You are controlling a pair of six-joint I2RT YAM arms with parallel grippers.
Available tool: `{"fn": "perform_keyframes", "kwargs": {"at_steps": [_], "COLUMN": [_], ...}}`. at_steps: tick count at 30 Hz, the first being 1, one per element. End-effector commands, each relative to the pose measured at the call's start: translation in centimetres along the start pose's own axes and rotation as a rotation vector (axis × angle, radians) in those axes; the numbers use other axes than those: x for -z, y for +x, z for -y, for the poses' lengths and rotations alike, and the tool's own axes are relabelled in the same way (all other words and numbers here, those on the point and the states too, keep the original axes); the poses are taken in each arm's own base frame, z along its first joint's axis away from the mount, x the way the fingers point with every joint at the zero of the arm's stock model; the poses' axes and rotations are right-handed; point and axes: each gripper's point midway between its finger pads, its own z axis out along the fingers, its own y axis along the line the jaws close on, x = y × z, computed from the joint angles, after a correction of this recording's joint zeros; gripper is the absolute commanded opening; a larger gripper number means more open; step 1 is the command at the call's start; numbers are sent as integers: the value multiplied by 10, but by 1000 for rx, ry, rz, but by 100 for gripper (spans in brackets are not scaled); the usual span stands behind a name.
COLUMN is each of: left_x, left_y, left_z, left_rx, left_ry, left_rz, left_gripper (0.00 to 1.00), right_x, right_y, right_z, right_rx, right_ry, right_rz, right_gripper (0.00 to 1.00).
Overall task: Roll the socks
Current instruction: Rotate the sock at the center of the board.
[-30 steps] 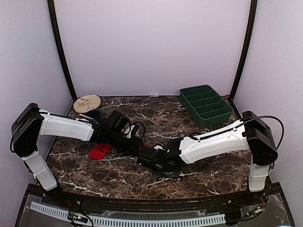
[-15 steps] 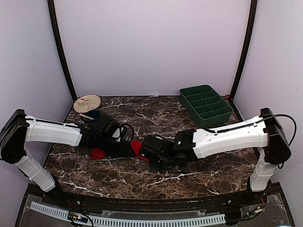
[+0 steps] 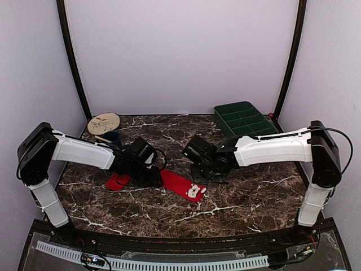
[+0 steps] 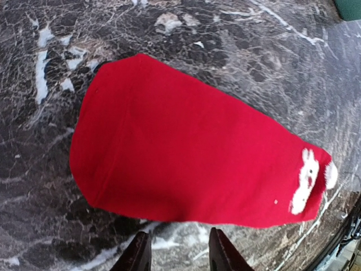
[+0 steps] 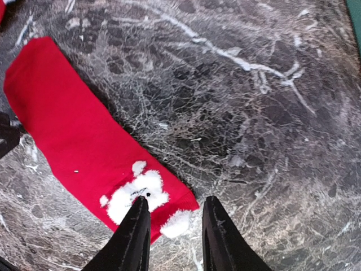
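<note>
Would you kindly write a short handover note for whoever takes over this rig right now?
Left gripper: open, empty, at the long edge of the patterned sock.
Right gripper: open, empty, over that sock's white-patterned end.
The patterned sock lies flat and unrolled between the arms. The plain red sock lies by the left arm, partly hidden; I cannot tell whether it is rolled.
Done: one sock spread flat.
Left: rolling it, then checking the other.

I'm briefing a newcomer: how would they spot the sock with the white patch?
On the dark marble table, look at the middle. A long flat red fabric sock lies there; its white fuzzy patch distinguishes it from the plain red sock to its left.
</note>
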Motion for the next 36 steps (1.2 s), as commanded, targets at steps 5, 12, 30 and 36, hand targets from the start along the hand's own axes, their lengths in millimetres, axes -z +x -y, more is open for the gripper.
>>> {"fn": "perform_keyframes", "kwargs": {"at_steps": [5, 12, 30, 36], "left_x": [-14, -24, -59, -70], "left_y": [-8, -24, -72, -70], "left_z": [-11, -12, 30, 38], "left_rx": [-23, -49, -172, -189], "left_ry": [-99, -109, 55, 105], "left_rz": [-22, -17, -41, -72], "left_gripper": [37, 37, 36, 35], "right_x": [-33, -47, -39, -30], "right_y": [21, 40, 79, 77], "right_z": [-16, -18, -61, -95], "right_rx": [97, 98, -43, -38], "right_ry": [-87, -117, -238, -267], "right_rz": [-85, -147, -232, -233], "right_gripper": [28, 26, 25, 27]}}
